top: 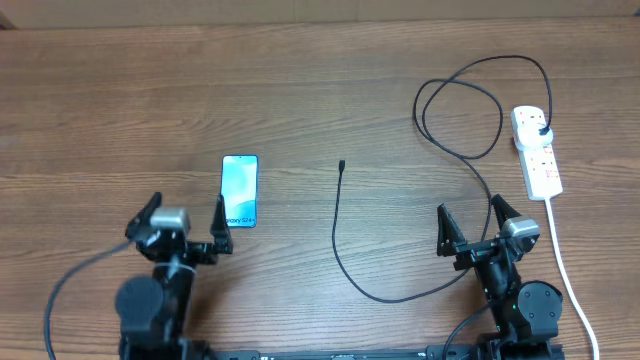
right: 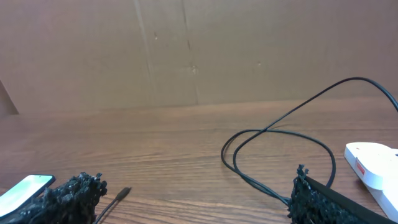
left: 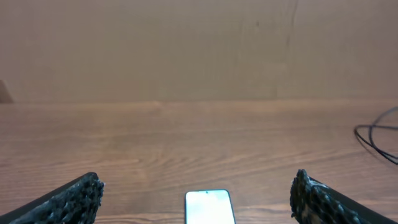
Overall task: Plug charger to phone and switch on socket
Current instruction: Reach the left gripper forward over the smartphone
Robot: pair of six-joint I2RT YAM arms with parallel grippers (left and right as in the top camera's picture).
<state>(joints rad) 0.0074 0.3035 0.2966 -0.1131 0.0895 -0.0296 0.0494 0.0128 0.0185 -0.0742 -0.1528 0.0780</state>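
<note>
Seeing left gripper [top: 186,209] and right gripper [top: 470,212] wide open, gripping nothing. Got phone [top: 240,189] flat on desk [top: 100,100], charger [top: 335,215] tip well apart.

- This looks like a robot test bench in a lab or workshop, not a home.
- Two black robot arms, the left arm [top: 150,300] and the right arm [top: 530,305], are mounted at the near edge of a wood-grain surface [top: 300,90].
- A plain brown board wall [left: 186,50] backs the far side.
- The phone [top: 240,190], the charger [top: 337,215] and the socket [top: 540,165] lie spread out like a staged trial.
</note>
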